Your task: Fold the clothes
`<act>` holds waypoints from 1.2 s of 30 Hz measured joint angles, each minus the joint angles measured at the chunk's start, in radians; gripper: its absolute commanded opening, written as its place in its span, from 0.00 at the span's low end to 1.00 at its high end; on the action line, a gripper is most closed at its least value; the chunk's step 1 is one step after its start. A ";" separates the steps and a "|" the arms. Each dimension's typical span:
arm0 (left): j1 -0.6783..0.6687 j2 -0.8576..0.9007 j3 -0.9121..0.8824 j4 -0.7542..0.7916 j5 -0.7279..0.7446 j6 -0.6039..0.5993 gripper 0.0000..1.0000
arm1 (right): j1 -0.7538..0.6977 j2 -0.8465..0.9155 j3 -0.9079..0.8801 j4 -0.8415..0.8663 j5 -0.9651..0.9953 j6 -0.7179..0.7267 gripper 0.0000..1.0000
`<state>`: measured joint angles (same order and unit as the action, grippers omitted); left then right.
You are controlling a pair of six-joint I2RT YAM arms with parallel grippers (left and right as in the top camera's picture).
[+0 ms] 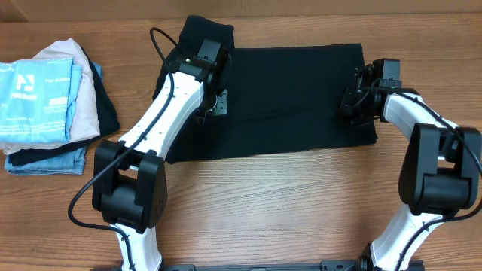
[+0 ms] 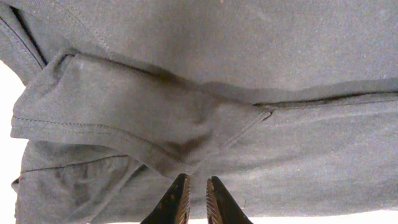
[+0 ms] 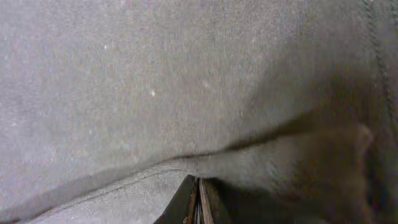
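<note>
The clothes, a plain black T-shirt, lie across the far middle of the wooden table as a wide band, with a sleeve bunched at the upper left. My left gripper sits over the shirt's left part. In the left wrist view a folded sleeve and hem of the clothes lie ahead of the left gripper, whose jaws stand narrowly open with nothing between them. My right gripper is at the shirt's right edge. In the right wrist view the right gripper is shut, and a raised fold of the clothes runs into its tips.
A stack of folded garments sits at the far left, a light blue one with white print over a pale pink one. Bare wooden table lies in front of the shirt. A black cable loops beside the left arm.
</note>
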<state>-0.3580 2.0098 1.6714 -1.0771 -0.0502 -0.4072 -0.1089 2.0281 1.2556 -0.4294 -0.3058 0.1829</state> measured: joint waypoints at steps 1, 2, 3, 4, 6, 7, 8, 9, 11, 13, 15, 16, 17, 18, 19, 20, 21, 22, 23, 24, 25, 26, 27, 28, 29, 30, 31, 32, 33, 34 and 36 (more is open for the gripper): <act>0.000 0.000 0.000 0.000 0.000 0.000 0.15 | 0.000 0.008 0.000 0.008 -0.001 0.000 0.09; 0.000 0.000 0.000 0.000 0.000 0.000 0.15 | 0.000 0.010 0.000 0.014 -0.002 0.000 0.09; 0.000 0.000 0.000 0.000 0.000 0.000 0.15 | 0.000 0.012 0.000 0.024 -0.002 0.000 0.09; 0.000 0.000 0.000 0.001 0.000 0.000 0.15 | 0.000 0.015 0.000 0.031 -0.005 0.000 0.13; 0.000 0.000 0.000 0.004 0.000 0.000 0.15 | 0.000 0.018 0.000 0.043 -0.017 0.000 0.15; 0.000 0.000 0.000 0.005 0.000 0.002 0.15 | 0.000 0.018 0.003 0.041 -0.029 0.000 0.16; 0.000 0.000 0.000 0.004 0.000 0.014 0.15 | 0.000 0.018 0.010 0.027 -0.039 0.000 0.17; 0.000 0.000 0.000 0.003 0.000 0.023 0.15 | 0.000 0.018 0.018 0.014 -0.047 0.001 0.17; 0.000 0.000 0.000 0.003 0.001 0.027 0.14 | 0.000 0.017 0.031 0.010 -0.051 0.000 0.17; 0.000 0.000 0.000 0.006 0.015 0.034 0.11 | 0.000 0.012 0.035 0.006 -0.036 0.000 0.17; 0.000 0.000 0.000 0.022 0.039 0.041 0.07 | 0.000 -0.004 0.035 -0.023 0.025 0.000 0.17; 0.000 0.000 0.000 0.033 0.049 0.043 0.06 | 0.000 -0.004 0.035 -0.029 0.072 0.000 0.17; 0.000 0.000 0.000 0.037 0.055 0.044 0.06 | 0.000 -0.004 0.035 -0.027 0.106 0.000 0.18; -0.001 0.000 0.000 0.039 0.058 0.043 0.08 | 0.000 -0.003 0.034 -0.014 0.139 0.000 0.21; -0.003 0.000 0.000 0.039 0.062 0.044 0.09 | 0.000 -0.003 0.031 -0.002 0.166 0.000 0.22; -0.010 0.000 0.000 0.039 0.065 0.043 0.09 | 0.000 0.001 0.028 0.010 0.184 0.000 0.22; -0.022 0.000 0.000 0.042 0.065 0.043 0.07 | 0.000 0.008 0.027 0.020 0.194 -0.001 0.22; -0.031 0.000 0.000 0.046 0.065 0.044 0.04 | 0.000 0.013 0.027 0.026 0.197 0.000 0.23; -0.041 0.000 0.000 0.042 0.065 0.048 0.04 | 0.000 0.013 0.027 0.028 0.198 0.001 0.27; -0.049 0.000 0.000 0.026 0.064 0.055 0.04 | 0.000 0.013 0.027 0.029 0.197 0.000 0.31; -0.055 0.000 -0.001 0.001 0.065 0.074 0.05 | 0.000 0.013 0.027 0.036 0.190 0.001 0.33; -0.055 0.000 -0.001 -0.017 0.061 0.087 0.08 | 0.000 0.013 0.027 0.037 0.182 0.000 0.34; -0.055 0.000 -0.001 -0.037 0.050 0.101 0.15 | 0.000 0.013 0.027 0.037 0.177 0.000 0.34; -0.055 0.000 -0.001 -0.061 0.029 0.111 0.17 | 0.000 0.013 0.027 0.037 0.174 0.000 0.34; -0.055 0.000 -0.001 -0.082 0.007 0.119 0.17 | 0.000 0.013 0.027 0.037 0.172 -0.001 0.34; -0.055 0.000 -0.001 -0.102 -0.017 0.127 0.18 | 0.000 0.013 0.028 0.035 0.172 0.000 0.34; -0.055 0.000 -0.001 -0.110 -0.036 0.128 0.17 | 0.000 0.013 0.029 0.033 0.171 0.000 0.34; -0.055 0.000 -0.001 -0.112 -0.052 0.126 0.15 | 0.000 0.013 0.029 0.032 0.164 0.000 0.34; -0.055 0.000 -0.001 -0.113 -0.076 0.118 0.13 | 0.000 0.013 0.031 0.025 0.150 0.000 0.34; -0.053 0.000 -0.001 -0.113 -0.099 0.092 0.12 | 0.000 0.013 0.031 0.021 0.130 0.000 0.34; -0.045 0.000 -0.001 -0.112 -0.117 0.056 0.11 | -0.002 0.013 0.032 0.009 0.088 0.000 0.34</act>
<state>-0.4030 2.0098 1.6703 -1.1892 -0.1669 -0.3511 -0.1104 2.0415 1.2881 -0.4202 -0.2180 0.1829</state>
